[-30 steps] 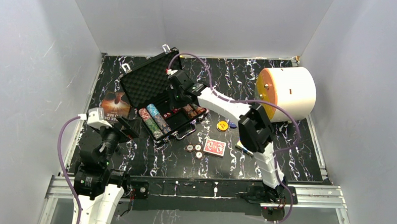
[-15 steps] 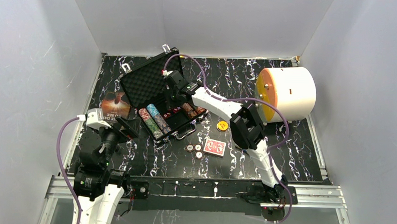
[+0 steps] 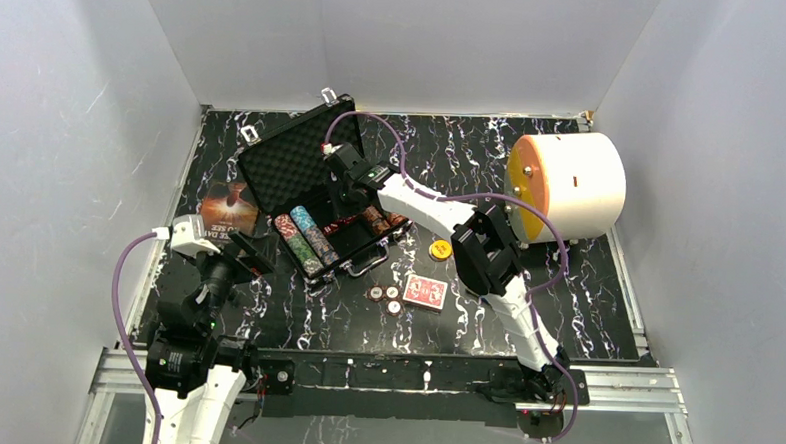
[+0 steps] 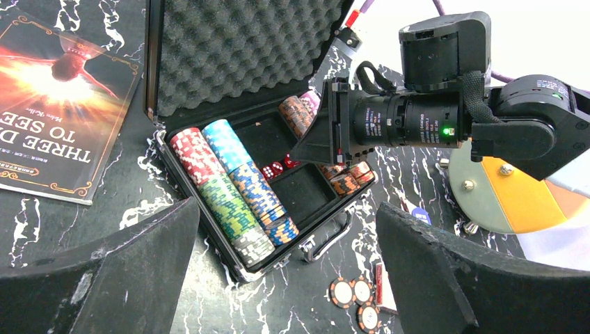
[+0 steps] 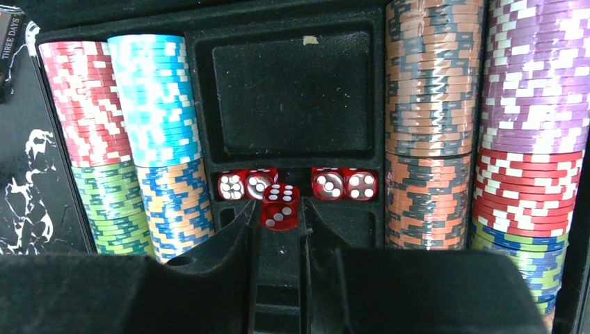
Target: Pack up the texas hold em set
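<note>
here, a red die [image 5: 280, 202] sits between the tips of the right gripper [image 5: 280, 214], whose fingers are narrowed to about the die's own width and pinch it over the middle of the open case [image 3: 289, 162]. just beyond it a row of four dice [image 5: 327, 184] lies in a small slot, two on either side of the pinched one, and past that slot is a square black recess [image 5: 292, 94]. chip stacks [image 5: 149, 97] lie on their sides in the channels flanking the dice: red, pale blue, green and blue-orange on one side, orange-brown, purple and red on the other. the case stands towards the back left of the table [image 3: 605, 321], its foam-lined lid tipped up and back, its handle on the near edge.

on the table in front of the case, three loose chips [image 3: 393, 306] lie in a tight cluster, with a red card deck [image 3: 425, 291] just beside them on the right and a yellow button [image 3: 440, 249] a little further back. a booklet [image 3: 224, 207] lies flat to the left of the case, and a white cylinder [image 3: 571, 185] with an orange face rests on its side at the far right.

the left gripper [image 4: 286, 209] hangs near the case's left front corner, its fingers spread wide with nothing between them, apart from everything.
</note>
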Controlling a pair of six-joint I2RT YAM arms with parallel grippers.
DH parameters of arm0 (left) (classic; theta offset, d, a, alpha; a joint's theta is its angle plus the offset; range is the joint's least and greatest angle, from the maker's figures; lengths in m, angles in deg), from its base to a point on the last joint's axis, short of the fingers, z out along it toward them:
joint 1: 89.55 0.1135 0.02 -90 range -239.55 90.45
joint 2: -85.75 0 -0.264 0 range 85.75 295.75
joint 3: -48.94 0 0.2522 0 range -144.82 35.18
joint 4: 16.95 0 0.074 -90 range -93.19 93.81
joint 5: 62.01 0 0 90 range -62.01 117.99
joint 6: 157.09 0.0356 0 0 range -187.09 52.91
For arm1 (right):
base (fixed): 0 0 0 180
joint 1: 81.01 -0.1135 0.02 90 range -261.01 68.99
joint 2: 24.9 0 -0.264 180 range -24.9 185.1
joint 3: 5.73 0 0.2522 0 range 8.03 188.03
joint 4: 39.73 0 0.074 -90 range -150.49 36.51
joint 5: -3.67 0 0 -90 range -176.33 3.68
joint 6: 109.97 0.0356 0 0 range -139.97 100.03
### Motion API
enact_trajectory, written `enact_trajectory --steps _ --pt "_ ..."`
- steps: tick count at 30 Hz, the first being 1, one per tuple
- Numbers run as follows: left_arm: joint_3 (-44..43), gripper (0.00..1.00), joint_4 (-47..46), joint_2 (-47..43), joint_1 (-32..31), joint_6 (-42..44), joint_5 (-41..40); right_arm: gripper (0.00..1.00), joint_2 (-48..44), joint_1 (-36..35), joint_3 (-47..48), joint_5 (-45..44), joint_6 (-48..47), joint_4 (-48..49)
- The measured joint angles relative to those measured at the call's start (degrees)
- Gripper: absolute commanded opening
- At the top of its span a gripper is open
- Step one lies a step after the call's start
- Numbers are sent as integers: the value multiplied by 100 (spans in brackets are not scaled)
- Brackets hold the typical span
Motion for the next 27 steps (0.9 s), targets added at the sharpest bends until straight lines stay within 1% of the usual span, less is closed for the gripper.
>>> enact_trajectory --steps 11,21,27 --pt "0 98 0 0 0 -2 -2 26 24 0 0 -98 2 42" --pt "0 98 0 2 0 -2 -9 26 232 -4 0 -76 4 122" --pt "0 98 0 7 0 -2 -24 28 232 -9 0 -76 2 129"
